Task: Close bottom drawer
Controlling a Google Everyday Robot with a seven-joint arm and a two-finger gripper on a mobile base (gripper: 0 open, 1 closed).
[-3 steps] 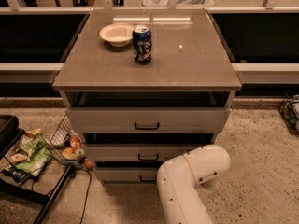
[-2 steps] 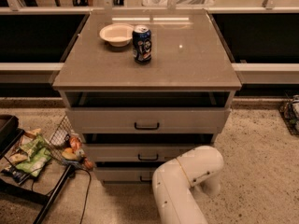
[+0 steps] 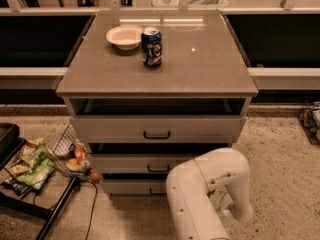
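Note:
The bottom drawer (image 3: 131,186) is the lowest of three grey-beige drawers in the cabinet (image 3: 160,74). Its flat front shows at the left, with a dark gap above it. Its right half is hidden behind my white arm (image 3: 205,194). The arm bends in front of the lower drawers, and its forearm runs down to the floor at the right. My gripper is hidden behind or below the arm and does not show.
A white bowl (image 3: 124,36) and a blue can (image 3: 151,46) stand on the cabinet top. A wire basket with snack bags (image 3: 35,166) and a black frame lie on the floor at the left. A dark object (image 3: 312,121) sits at the right edge.
My arm's elbow has shifted slightly left and nearer the lower drawers. The drawers look the same.

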